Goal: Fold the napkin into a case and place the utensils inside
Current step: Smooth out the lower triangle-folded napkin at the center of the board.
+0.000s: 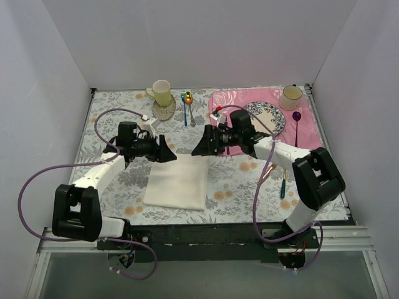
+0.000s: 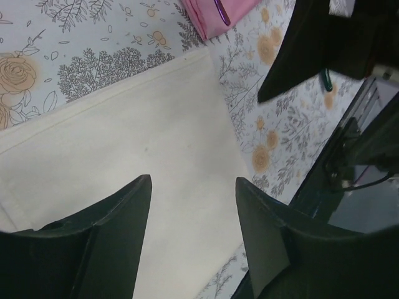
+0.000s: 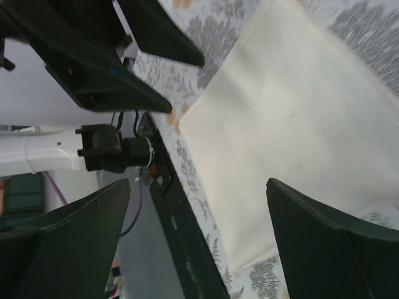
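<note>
Bench [image 1: 112, 112] in floral cloth. Two arms: left arm [image 1: 103, 171] and right arm [image 1: 283, 156] both bend in toward centre, heads low and facing each other. One napkin [image 1: 176, 182], a flat cream rectangle at centre front of the bench, its far edge under both heads. Left fingers [image 2: 118, 230] parted, released, nothing between them, napkin below. Right fingers [image 3: 312, 230] spread wide, released, nothing held, napkin below.

One pink placemat [image 1: 234, 99] far right. It carries one patterned plate [image 1: 274, 118] and one cream cup [image 1: 290, 96] at its far right corner. One yellow-green mug [image 1: 162, 92] far centre-left, at the far edge of a round coaster [image 1: 163, 113]. Cannot tell what is in the cup or mug.

Utensils I can make out include:
- teal-handled spoon [image 1: 186, 109] right of the coaster, well apart from the napkin
- purple utensil [image 1: 297, 128] by the plate
- blue-handled utensil [image 1: 282, 187] near the right arm
</note>
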Controlling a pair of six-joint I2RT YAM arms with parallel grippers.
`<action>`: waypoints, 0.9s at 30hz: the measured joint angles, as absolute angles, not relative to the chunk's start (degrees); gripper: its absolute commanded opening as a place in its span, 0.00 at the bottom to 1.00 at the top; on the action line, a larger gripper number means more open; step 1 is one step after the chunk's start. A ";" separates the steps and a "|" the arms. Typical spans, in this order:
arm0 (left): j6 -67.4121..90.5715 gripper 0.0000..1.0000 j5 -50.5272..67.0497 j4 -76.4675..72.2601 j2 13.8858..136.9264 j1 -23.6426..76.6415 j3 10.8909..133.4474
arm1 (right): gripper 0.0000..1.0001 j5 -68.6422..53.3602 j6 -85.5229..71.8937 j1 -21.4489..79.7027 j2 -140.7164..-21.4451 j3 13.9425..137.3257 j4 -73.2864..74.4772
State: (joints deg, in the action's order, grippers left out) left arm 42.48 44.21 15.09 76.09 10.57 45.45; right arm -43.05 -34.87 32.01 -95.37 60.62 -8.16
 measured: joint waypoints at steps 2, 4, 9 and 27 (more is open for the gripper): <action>48.07 0.58 45.36 12.84 77.67 8.67 45.41 | 0.99 -44.66 -39.51 34.46 -97.03 58.22 -11.38; 52.31 0.61 46.15 10.90 79.55 8.38 45.41 | 0.99 -46.00 -43.53 36.75 -100.05 57.12 -13.85; 61.49 0.59 48.75 5.98 87.57 8.38 45.32 | 0.99 -47.46 -49.43 38.87 -106.32 54.50 -18.09; 63.40 0.51 52.45 5.56 102.06 -3.36 45.69 | 0.99 -55.83 -42.74 34.89 -120.49 66.65 -15.11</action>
State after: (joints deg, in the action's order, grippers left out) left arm 63.40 52.45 5.56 102.06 -3.36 45.69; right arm -55.83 -42.74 34.89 -120.49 66.65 -15.11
